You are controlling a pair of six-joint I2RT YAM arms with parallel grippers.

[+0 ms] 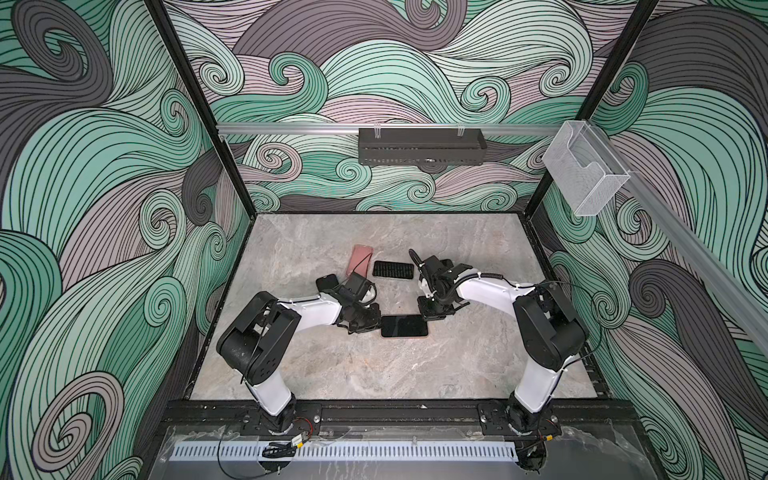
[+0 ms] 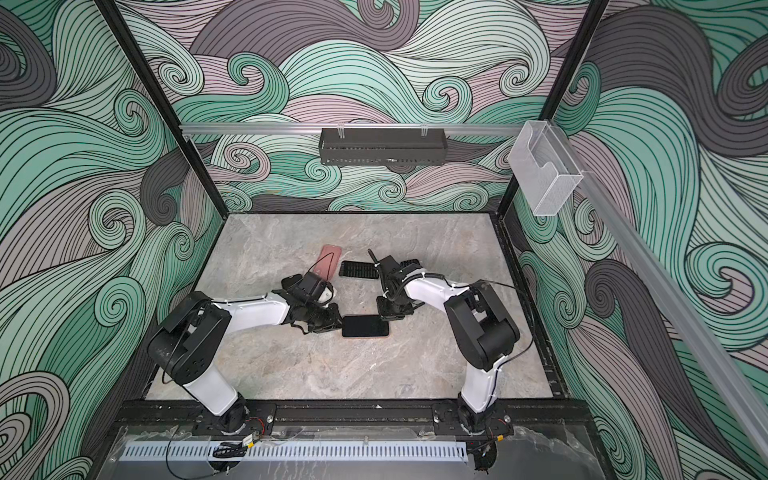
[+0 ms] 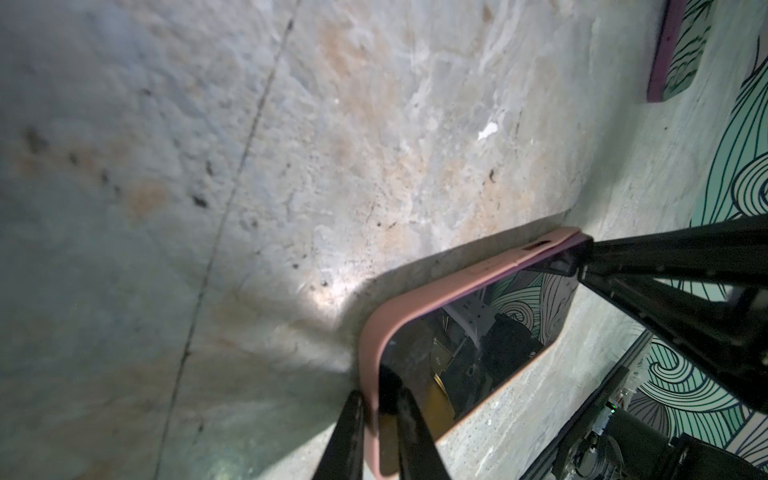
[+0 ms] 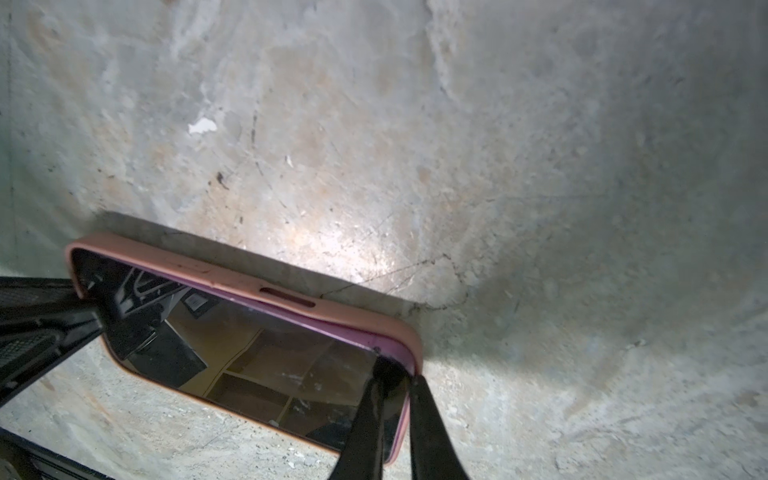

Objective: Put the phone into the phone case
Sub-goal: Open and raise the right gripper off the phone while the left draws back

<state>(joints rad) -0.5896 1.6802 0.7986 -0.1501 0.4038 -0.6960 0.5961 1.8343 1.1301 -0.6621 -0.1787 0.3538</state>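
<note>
Left gripper [image 3: 374, 386] and right gripper [image 4: 399, 374] clenched opposite rims of pink silicone phone case [image 4: 232, 280]; purple-edged black phone [image 4: 257, 353] sat mostly inside; one edge looked unseated.

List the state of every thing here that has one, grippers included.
phone: flat, screen up, dark, inside pink case.
pink case: wrapped around the phone.
left gripper: shut on pink case, one short end.
right gripper: shut on pink case, opposite end.
black case: lying flat, loose.
pink item at back: lying flat, loose.
</note>
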